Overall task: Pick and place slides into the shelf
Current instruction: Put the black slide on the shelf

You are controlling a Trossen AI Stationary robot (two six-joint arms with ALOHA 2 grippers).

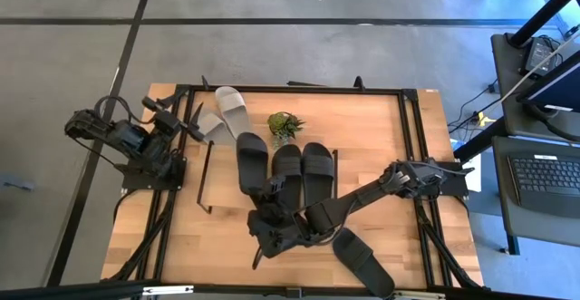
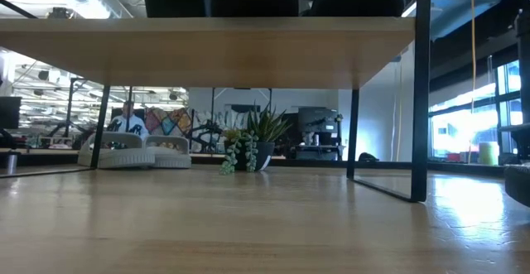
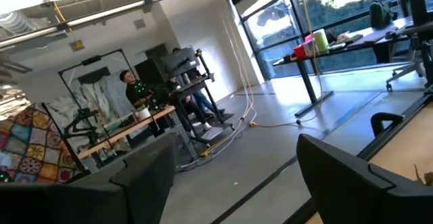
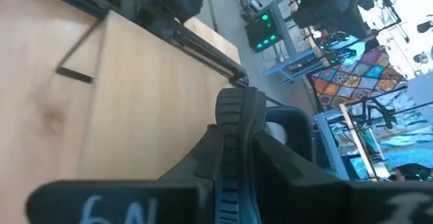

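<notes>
Slide [image 4: 237, 126] pinched edge-on in right gripper [image 4: 233, 176]; rubber's light, floppy, so grip mid-sole. Left gripper [image 3: 233, 176] spread, idle.

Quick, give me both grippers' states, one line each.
Left gripper: open, holding nothing, parked at the table's left edge.
Right gripper: shut on a black slide, near the shelf.

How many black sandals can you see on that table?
4 in plain sight: two black sandals side by side on the shelf, one in the right gripper, one at the table's near edge. The right arm may hide another.
</notes>
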